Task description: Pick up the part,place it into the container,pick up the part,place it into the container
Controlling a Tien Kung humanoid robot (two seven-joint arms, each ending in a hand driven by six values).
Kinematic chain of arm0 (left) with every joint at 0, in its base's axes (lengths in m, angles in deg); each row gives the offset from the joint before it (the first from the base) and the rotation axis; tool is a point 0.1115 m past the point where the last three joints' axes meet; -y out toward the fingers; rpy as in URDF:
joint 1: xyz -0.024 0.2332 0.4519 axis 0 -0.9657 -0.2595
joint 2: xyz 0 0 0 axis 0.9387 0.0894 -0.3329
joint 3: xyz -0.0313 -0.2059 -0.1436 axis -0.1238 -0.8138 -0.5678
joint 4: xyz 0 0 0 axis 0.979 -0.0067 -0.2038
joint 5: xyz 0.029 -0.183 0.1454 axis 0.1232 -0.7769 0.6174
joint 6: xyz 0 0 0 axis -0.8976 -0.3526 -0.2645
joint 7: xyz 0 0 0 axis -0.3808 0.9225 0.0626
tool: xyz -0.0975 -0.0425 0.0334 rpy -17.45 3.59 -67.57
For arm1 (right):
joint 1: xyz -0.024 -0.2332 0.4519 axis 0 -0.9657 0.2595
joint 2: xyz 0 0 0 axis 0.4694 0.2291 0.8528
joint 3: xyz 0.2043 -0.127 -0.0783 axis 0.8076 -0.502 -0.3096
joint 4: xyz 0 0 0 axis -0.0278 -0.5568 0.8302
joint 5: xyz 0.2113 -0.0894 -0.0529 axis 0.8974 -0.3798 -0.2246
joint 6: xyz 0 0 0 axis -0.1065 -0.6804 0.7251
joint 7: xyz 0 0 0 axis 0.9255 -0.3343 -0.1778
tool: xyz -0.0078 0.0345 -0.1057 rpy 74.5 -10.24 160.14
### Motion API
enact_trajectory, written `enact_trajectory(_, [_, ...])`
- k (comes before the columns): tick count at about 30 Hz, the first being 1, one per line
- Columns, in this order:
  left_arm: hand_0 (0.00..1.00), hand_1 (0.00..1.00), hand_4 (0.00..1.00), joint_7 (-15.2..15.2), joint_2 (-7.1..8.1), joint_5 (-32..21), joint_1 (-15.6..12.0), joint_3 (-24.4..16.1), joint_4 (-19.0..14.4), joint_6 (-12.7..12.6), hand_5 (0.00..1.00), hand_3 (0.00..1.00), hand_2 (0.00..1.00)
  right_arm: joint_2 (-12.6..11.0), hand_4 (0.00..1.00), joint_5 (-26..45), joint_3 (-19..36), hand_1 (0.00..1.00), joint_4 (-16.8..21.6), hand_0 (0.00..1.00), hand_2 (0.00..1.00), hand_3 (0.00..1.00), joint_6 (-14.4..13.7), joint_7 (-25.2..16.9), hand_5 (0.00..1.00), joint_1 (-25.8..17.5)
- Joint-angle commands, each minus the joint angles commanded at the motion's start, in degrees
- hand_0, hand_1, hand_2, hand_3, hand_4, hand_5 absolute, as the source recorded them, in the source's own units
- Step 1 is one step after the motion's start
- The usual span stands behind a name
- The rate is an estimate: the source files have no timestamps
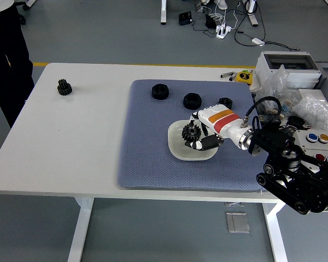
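Note:
My right hand (pixel 198 136) reaches in from the right and hangs over the white square dish (pixel 176 144) on the blue mat. Its fingers are shut on a black gear (pixel 192 132), held just above the dish's middle. Three more black parts lie along the mat's far edge: one (pixel 160 91) at the left, one (pixel 192 100) in the middle, and one (pixel 226 101) partly hidden behind my hand. Another black gear (pixel 64 87) sits alone on the bare table at the far left. My left arm is out of view.
The blue mat (pixel 147 158) covers the table's right half. Grey boxes (pixel 287 63), plastic bags (pixel 273 90) and a button panel (pixel 317 139) crowd the right edge. A person in dark clothes (pixel 8 60) stands at the far left corner.

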Motion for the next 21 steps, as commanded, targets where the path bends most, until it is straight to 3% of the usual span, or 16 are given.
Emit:
enact_trajectory(1, [0.626, 0.628, 0.630, 0.00, 0.02, 0.00, 0.03, 0.00, -0.02, -0.01, 0.557, 0.563, 0.619, 0.52, 0.766, 0.50, -0.73, 0.115, -0.91, 0.002, 0.254, 0.414, -0.21, -0.14, 0.202, 0.35])
enact_trajectory(2, [0.627, 0.627, 0.631, -0.04, 0.04, 0.12, 0.08, -0.07, -0.04, -0.01, 0.557, 0.563, 0.619, 1.31, 0.766, 1.58, -1.83, 0.180, -2.46, 0.032, 0.351, 0.438, -0.59, -0.38, 0.206, 0.89])
enact_trajectory(7, [0.627, 0.627, 0.631, -0.07, 0.13, 0.32, 0.18, -0.07, -0.08, -0.01, 0.557, 0.563, 0.619, 3.26, 0.766, 5.89, -3.92, 0.180, -7.55, 0.032, 0.351, 0.438, -2.64, -1.34, 0.206, 2.12])
enact_trajectory(8, [0.628, 0.628, 0.630, -0.08, 0.15, 0.36, 0.19, -0.09, -0.08, -0.01, 0.556, 0.563, 0.619, 3.47, 0.728, 6.36, -4.08, 0.305, -8.21, 0.119, 0.468, 0.482, -2.86, -1.50, 0.345, 2.27])
enact_trajectory(13, [0.628, 0.628, 0.630, -0.17, 0.20, 0.76, 0.22, -0.33, -0.10, 0.00, 0.556, 0.563, 0.619, 4.28, 0.728, 7.08, -4.95, 0.305, -10.21, 0.119, 0.468, 0.482, -2.29, -2.24, 0.345, 2.89])
enact_trajectory(14, [0.628, 0.628, 0.631, -0.21, 0.20, 0.84, 0.23, -0.35, -0.10, 0.01, 0.557, 0.563, 0.618, 4.46, 0.954, 7.17, -5.14, 0.436, -10.58, 0.221, 0.653, 0.548, -2.23, -2.50, 0.428, 2.98])
enact_trajectory(19, [0.628, 0.628, 0.631, -0.30, 0.18, 1.05, 0.28, -0.49, -0.14, 0.02, 0.557, 0.563, 0.618, 5.02, 0.954, 6.57, -5.84, 0.436, -11.96, 0.221, 0.653, 0.548, -1.49, -3.42, 0.428, 3.28])
enact_trajectory(20, [0.627, 0.628, 0.630, -0.31, 0.18, 1.09, 0.33, -0.50, -0.15, 0.03, 0.555, 0.563, 0.619, 4.99, 0.998, 6.36, -5.95, 0.507, -12.00, 0.279, 0.739, 0.685, -1.53, -3.52, 0.449, 3.30])
enact_trajectory(21, [0.627, 0.628, 0.630, -0.38, 0.16, 1.26, 0.42, -0.61, -0.16, 0.06, 0.555, 0.563, 0.619, 4.88, 0.998, 6.31, -6.09, 0.507, -11.99, 0.279, 0.739, 0.685, -1.48, -3.56, 0.449, 3.37])
